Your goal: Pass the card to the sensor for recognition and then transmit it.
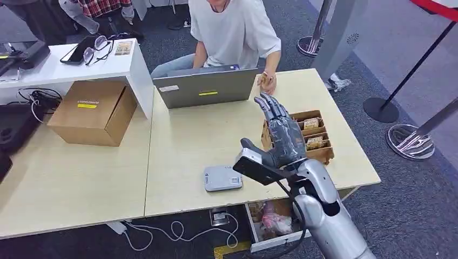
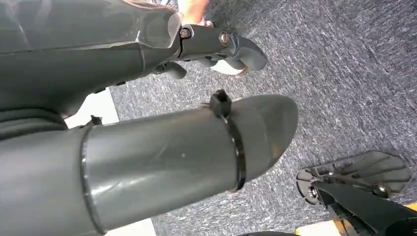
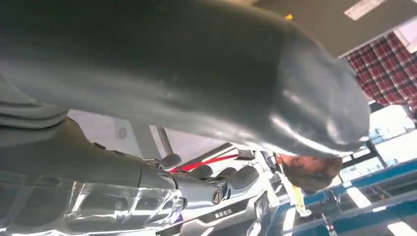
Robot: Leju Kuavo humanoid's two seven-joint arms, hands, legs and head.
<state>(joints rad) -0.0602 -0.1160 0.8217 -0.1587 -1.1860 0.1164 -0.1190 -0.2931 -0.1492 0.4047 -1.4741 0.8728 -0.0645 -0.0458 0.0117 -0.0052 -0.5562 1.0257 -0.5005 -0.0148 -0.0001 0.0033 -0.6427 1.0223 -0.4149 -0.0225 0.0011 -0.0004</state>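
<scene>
Above the card box (image 1: 316, 135), right hand (image 1: 281, 135) raised, fingers spread wide, holding nothing; left hand (image 2: 147, 54) state unclear

On the desk (image 1: 178, 156), the sensor (image 1: 222, 178) lies near the front edge, with the laptop (image 1: 205, 87) behind it at the far edge and a person (image 1: 232, 32) seated beyond that. The card box (image 1: 310, 135) stands to the right of the sensor, and the right hand (image 1: 281, 135) is raised between them, fingers apart. A cardboard box (image 1: 94, 110) sits at the desk's far left, under a shelf (image 1: 70, 67).
</scene>
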